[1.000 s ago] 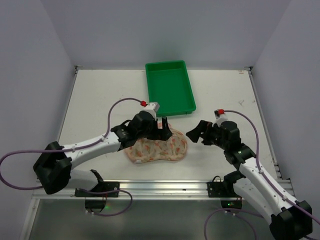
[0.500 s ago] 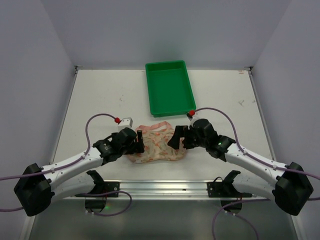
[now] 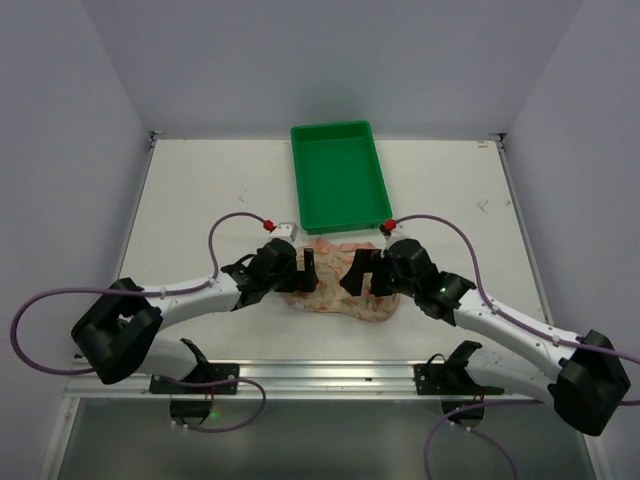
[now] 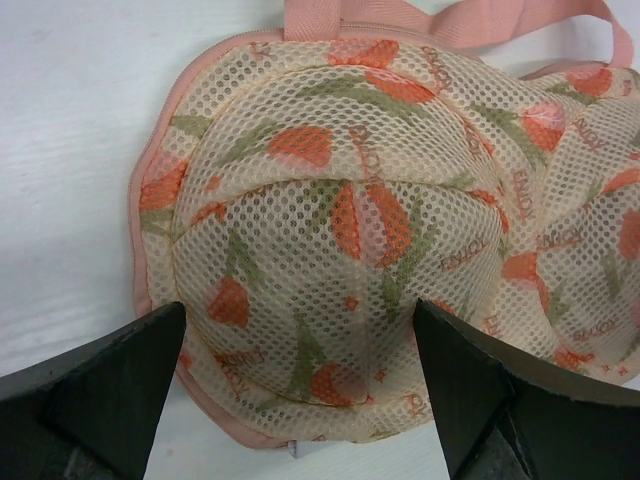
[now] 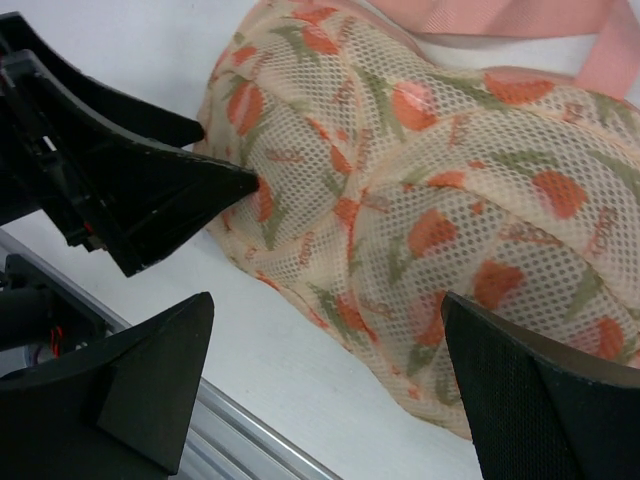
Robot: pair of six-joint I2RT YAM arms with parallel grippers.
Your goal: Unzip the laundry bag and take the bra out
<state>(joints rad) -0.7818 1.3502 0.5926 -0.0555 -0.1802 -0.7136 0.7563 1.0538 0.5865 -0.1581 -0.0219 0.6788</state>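
Observation:
The laundry bag (image 3: 335,290), a two-lobed mesh case with orange floral print and pink edging, lies flat on the white table near the front. Its left lobe (image 4: 330,220) fills the left wrist view, with the pink loop (image 4: 450,22) at the far side. My left gripper (image 3: 306,272) stands open just over the bag's left end, its jaws wide on either side of that lobe (image 4: 300,350). My right gripper (image 3: 357,273) is open over the right lobe (image 5: 450,200), with bare table and the lobe's edge between its fingers (image 5: 330,350). The bra is hidden.
A green plastic tray (image 3: 340,215) stands just behind the bag, its near edge close to both wrists. The metal rail (image 5: 240,440) along the table's front edge runs some way in front of the right gripper. My left gripper's fingers (image 5: 150,190) reach into the right wrist view.
The right arm swung in from the right to the bag. The left gripper pulled back, then came forward over the left lobe. The bag sits a little further right and back.

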